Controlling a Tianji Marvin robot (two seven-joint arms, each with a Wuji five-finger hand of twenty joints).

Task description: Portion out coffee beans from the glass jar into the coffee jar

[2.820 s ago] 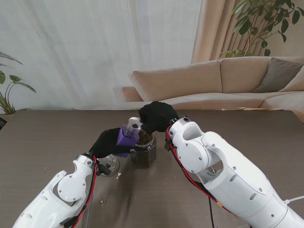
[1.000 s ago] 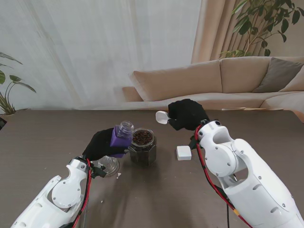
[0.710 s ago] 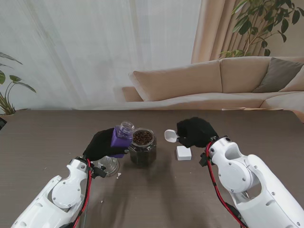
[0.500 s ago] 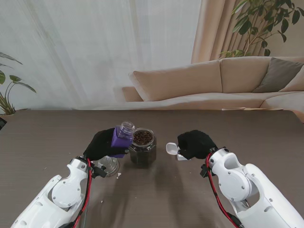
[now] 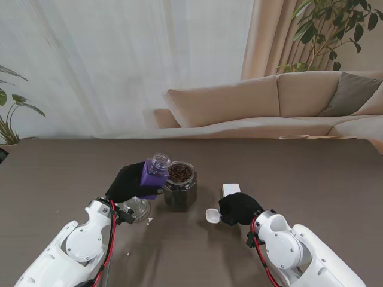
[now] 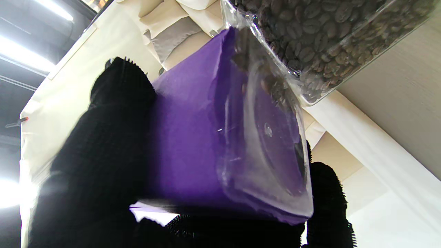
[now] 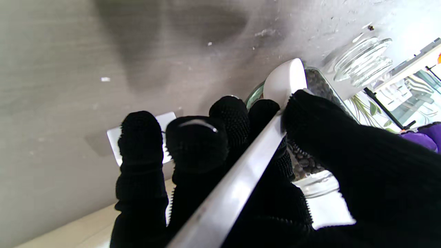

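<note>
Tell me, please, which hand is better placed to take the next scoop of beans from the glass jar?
Right, probably: the right hand already grips the white spoon beside the glass jar, while the left hand is occupied holding the purple coffee jar.

Worktop (image 5: 311, 173) dark wood-grain. Small white block (image 5: 231, 189) on it. Glass lid (image 5: 137, 208) lies flat. Beige sofa (image 5: 281, 104), pale curtain (image 5: 119, 66), potted plants (image 5: 332, 30) behind.

Glass jar (image 5: 180, 186) just right of the left hand (image 5: 129, 182); small block (image 5: 230, 189) just beyond the right hand (image 5: 237, 208)
</note>
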